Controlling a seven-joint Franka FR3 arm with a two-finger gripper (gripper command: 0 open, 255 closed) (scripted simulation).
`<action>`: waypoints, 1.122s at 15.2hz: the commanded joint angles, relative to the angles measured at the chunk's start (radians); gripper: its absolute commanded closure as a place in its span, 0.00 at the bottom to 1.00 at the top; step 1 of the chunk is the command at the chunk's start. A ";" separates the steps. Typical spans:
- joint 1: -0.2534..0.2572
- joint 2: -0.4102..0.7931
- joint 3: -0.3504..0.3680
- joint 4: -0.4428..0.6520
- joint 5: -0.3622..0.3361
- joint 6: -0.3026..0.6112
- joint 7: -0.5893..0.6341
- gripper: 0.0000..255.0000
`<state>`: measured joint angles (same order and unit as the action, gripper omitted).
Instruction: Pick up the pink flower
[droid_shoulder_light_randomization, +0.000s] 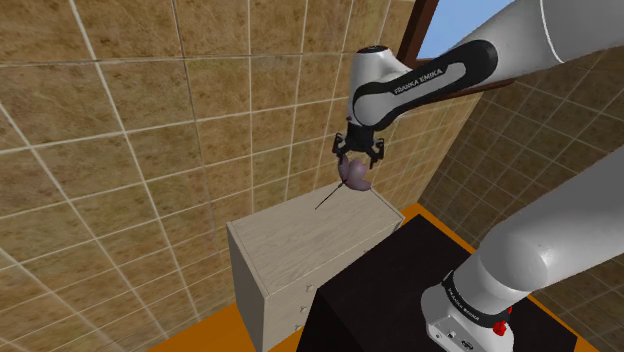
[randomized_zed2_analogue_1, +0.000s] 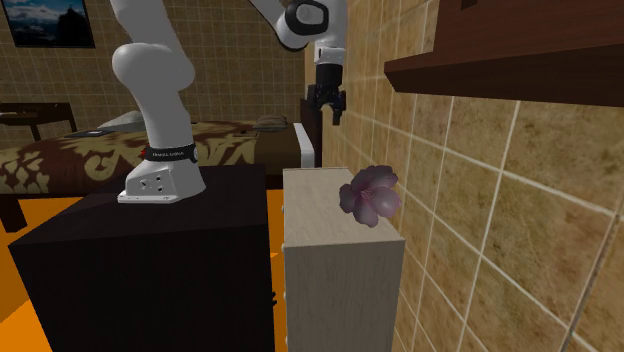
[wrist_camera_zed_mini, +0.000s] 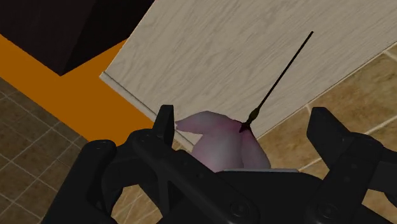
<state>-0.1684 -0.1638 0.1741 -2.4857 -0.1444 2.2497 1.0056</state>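
Observation:
The pink flower (droid_shoulder_light_randomization: 353, 176) has mauve petals and a thin dark stem. It sits at the wall-side edge of a pale wood cabinet (droid_shoulder_light_randomization: 300, 245), with the stem slanting out over the top. My black gripper (droid_shoulder_light_randomization: 359, 155) hangs just above it, pointing down, open. In the wrist view the flower (wrist_camera_zed_mini: 219, 143) shows between my spread fingers, and neither finger (wrist_camera_zed_mini: 165, 127) touches it. From the second exterior view the flower (randomized_zed2_analogue_1: 369, 195) rests by the tiled wall on the cabinet top (randomized_zed2_analogue_1: 315, 210), and the gripper (randomized_zed2_analogue_1: 328, 112) is higher up.
A tiled wall (droid_shoulder_light_randomization: 150, 120) runs right behind the cabinet. A dark wooden shelf (randomized_zed2_analogue_1: 500, 60) juts from the wall above it. My black stand (randomized_zed2_analogue_1: 140, 250) touches the cabinet's other side. A bed (randomized_zed2_analogue_1: 60, 160) stands further back. The floor (wrist_camera_zed_mini: 83, 83) is orange.

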 joint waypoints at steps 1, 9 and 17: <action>-0.018 0.087 0.007 0.027 -0.035 0.053 0.102 0.00; -0.037 0.411 -0.048 0.190 -0.175 0.181 0.456 0.00; -0.020 0.603 -0.114 0.299 -0.221 0.251 0.615 0.00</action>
<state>-0.1901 0.4230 0.0640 -2.1934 -0.3610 2.4919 1.6132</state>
